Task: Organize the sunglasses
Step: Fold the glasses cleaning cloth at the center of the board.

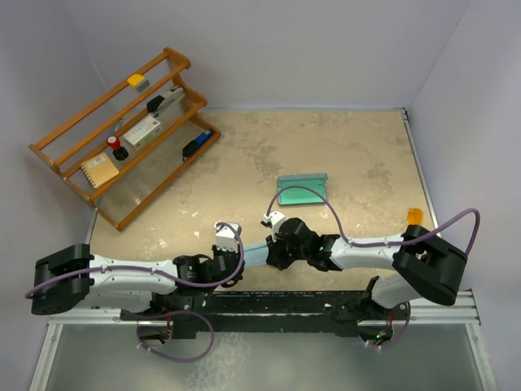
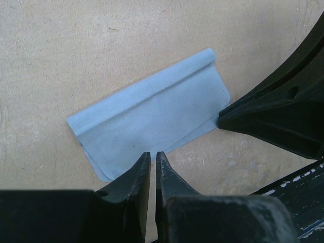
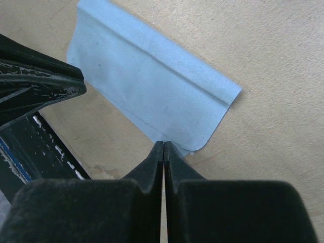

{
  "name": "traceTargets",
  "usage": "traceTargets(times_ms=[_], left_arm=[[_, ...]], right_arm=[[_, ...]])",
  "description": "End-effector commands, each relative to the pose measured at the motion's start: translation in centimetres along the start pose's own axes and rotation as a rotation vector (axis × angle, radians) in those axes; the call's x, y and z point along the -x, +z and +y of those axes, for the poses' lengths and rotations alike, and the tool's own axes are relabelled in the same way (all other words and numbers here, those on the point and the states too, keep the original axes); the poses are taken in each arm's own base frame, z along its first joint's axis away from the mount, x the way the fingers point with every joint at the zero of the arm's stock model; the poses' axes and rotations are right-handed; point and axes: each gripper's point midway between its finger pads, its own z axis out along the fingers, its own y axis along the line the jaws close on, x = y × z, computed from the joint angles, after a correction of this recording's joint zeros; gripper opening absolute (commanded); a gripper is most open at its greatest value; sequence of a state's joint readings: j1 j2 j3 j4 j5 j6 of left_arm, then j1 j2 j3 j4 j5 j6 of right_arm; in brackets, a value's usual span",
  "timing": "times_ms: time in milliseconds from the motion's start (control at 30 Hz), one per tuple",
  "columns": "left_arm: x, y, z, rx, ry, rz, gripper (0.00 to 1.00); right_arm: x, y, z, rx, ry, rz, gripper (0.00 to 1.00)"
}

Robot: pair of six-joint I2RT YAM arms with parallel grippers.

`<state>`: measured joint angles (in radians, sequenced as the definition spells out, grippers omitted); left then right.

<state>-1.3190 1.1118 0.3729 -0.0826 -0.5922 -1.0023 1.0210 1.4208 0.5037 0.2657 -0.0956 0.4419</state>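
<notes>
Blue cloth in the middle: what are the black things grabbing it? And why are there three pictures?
Those black things are the fingers of two robot arms bolted side by side to a table. The big picture is taken from above. In it the left arm and the right arm reach toward each other. The other two pictures come from small cameras on the wrists, each looking along its own arm's fingers. In them the right gripper looks pinched shut on an edge of the folded blue cloth, while the left gripper's fingers are slightly apart just over it. Farther back lies a green case, and at the far left stands a wooden rack holding small items. I can't see any sunglasses out in the open.
</notes>
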Motion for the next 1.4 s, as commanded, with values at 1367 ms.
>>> traceTargets(times_ms=[1367], left_arm=[[-2.2,0.9,1.7,0.114,0.02,0.041,0.0]], right_arm=[[-0.2,0.0,-0.3,-0.032,-0.018,0.031,0.0]])
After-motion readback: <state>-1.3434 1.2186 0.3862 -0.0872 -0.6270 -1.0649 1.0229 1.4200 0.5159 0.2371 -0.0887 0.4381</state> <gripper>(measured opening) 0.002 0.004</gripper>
